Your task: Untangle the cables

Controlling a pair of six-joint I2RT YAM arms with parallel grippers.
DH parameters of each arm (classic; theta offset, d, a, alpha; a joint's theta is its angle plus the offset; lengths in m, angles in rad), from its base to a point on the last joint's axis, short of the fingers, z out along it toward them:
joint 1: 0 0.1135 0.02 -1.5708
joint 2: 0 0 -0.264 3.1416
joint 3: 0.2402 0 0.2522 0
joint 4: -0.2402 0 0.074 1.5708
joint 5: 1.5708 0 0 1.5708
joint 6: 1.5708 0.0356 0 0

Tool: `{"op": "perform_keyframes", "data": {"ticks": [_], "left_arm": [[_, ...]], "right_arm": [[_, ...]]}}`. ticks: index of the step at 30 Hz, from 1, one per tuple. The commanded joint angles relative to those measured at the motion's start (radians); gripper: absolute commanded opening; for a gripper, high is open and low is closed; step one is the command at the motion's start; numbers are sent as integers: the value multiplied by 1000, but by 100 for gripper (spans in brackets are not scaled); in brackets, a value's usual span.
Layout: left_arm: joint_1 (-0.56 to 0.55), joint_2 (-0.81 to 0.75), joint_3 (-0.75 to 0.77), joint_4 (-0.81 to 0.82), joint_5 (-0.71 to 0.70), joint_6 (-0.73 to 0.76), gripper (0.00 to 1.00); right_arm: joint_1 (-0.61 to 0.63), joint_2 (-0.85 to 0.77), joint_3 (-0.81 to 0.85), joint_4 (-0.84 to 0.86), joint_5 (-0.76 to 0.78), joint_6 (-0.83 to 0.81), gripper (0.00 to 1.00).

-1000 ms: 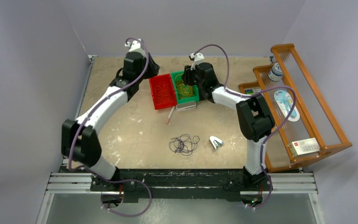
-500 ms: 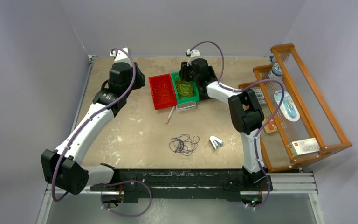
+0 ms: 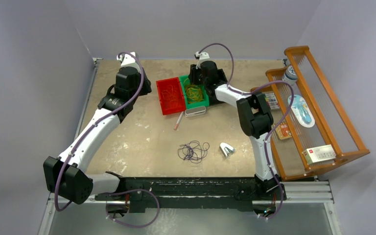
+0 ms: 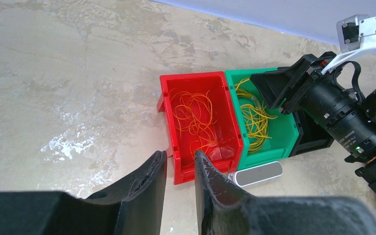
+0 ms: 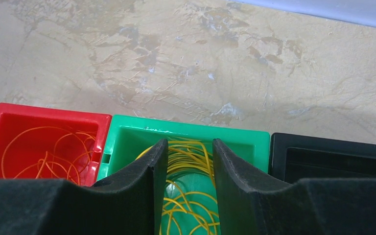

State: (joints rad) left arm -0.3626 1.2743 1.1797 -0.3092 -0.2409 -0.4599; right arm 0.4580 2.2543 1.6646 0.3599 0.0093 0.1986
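**Two Claws by the Bins, Purple Bundle Alone on the Table**

The left gripper [image 4: 180, 157] hung over the mottled beige table [image 3: 142, 142], just near and left of the red plastic bin [image 4: 191, 77]. Its black fingers stood a narrow gap apart and held nothing. A loose coil of thin red-orange cables [image 4: 196, 117] lay inside that bin.

Touching the red bin's right side was a green plastic bin [image 5: 186, 132] holding tangled thin yellow cables [image 4: 254, 115]. The right gripper [image 5: 190, 147] hovered directly above it with its jaws moderately apart. Yellow strands showed through the gap, lower down in the bin, and no strand was visibly pinched. A black plastic bin [image 5: 333, 152] sat against the green one on the right.

A flat silver oblong case [image 4: 257, 174] lay against the near edge of the green bin, and a slim pinkish pen [image 3: 178, 120] lay just nearer than the bins.

A loose bundle of thin dark purple cables [image 3: 193, 151] rested on the table well nearer than the bins, between the two arm bases. A small white clip-like object [image 3: 226, 149] lay just to its right. A wooden slatted rack [image 3: 323, 98] stood along the right edge.
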Motion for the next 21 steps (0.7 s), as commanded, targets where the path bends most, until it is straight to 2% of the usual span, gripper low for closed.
{"op": "perform_keyframes", "data": {"ticks": [1,12,21], "left_arm": [[1,-12,-1,31,-16,17,27],[1,1,-5,36,-12,18,26],[4,1,-5,35,-8,20,26]], "right_arm": [[-2,-1,25,33,12,-6,40],[4,16,-7,51,6,-29,27],[23,21,-26,41,40,-62,25]]}}
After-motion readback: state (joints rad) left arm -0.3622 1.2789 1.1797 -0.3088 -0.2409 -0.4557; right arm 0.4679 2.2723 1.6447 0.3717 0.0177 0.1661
